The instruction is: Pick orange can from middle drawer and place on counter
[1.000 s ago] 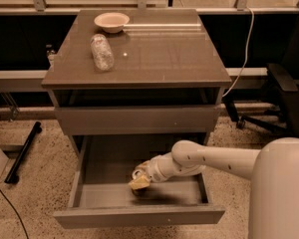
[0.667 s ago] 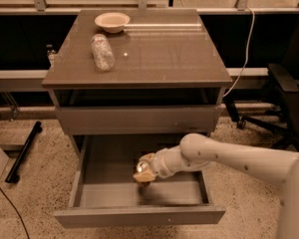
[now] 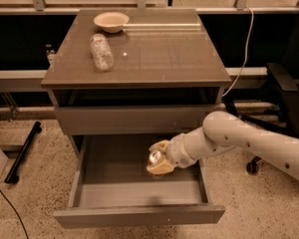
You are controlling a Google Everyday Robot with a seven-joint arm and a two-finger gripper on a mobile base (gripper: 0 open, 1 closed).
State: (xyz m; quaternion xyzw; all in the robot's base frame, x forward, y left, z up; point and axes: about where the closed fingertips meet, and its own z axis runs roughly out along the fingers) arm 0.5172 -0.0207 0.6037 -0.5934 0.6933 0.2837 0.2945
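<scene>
The middle drawer [image 3: 114,193] stands pulled open below the cabinet, its flat front near the bottom of the camera view. My gripper [image 3: 157,158] reaches in from the right on a white arm and is shut on the orange can [image 3: 154,158], whose silver top shows between the yellowish fingers [image 3: 161,169]. The can is held above the drawer floor, at about the height of the drawer's rim. The counter [image 3: 159,49] is the glossy grey-brown top of the cabinet, above and behind the gripper.
A clear plastic bottle [image 3: 101,51] lies on the counter's left part. A pale bowl [image 3: 111,21] sits at its back left. A shallower closed drawer front [image 3: 134,118] is above the open one. An office chair [image 3: 284,93] stands at the right.
My gripper has risen with the can from the drawer floor and moved slightly right, and the arm has lifted higher over the drawer's right side.
</scene>
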